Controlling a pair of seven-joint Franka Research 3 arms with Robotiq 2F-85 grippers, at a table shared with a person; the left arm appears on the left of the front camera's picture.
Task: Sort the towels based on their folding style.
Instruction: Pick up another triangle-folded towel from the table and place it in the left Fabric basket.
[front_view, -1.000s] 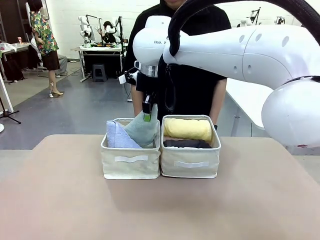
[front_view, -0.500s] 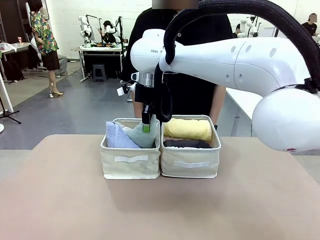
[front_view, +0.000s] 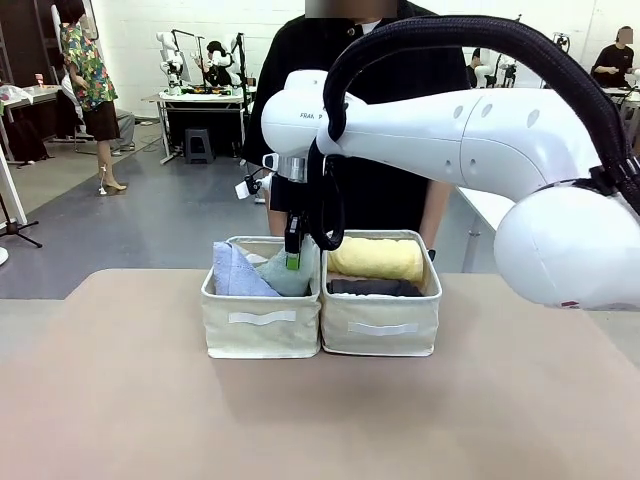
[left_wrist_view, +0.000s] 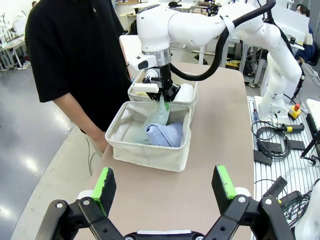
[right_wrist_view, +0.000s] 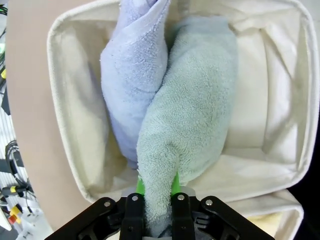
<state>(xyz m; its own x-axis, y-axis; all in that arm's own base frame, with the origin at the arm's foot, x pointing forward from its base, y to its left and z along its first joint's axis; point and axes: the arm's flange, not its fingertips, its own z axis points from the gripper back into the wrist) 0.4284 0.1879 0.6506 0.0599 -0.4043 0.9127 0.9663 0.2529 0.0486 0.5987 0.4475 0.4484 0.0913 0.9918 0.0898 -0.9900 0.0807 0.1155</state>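
Two cloth bins sit side by side in the middle of the tan table. They touch each other.

On the left is the left bin. Inside it a lavender-blue towel leans at the left. A pale teal towel lies just beside it, and the two touch. Both are folded to a point. In the right wrist view the lavender-blue towel and the pale teal towel lie close together in the bin.

Above that bin hangs the right gripper. Its arm reaches in from the right side. The jaws are squeezed tight on the top end of the pale teal towel. The right wrist view shows the green pads pinching the towel's narrow end. The rest of the towel rests down in the bin.

Next comes the right bin. A yellow towel rolled like a log lies at the back. A dark grey towel lies in front of it.

A person in a black shirt stands behind the bins.

In the left wrist view the left gripper hangs well away from the bins. Its jaws are wide apart and hold nothing.
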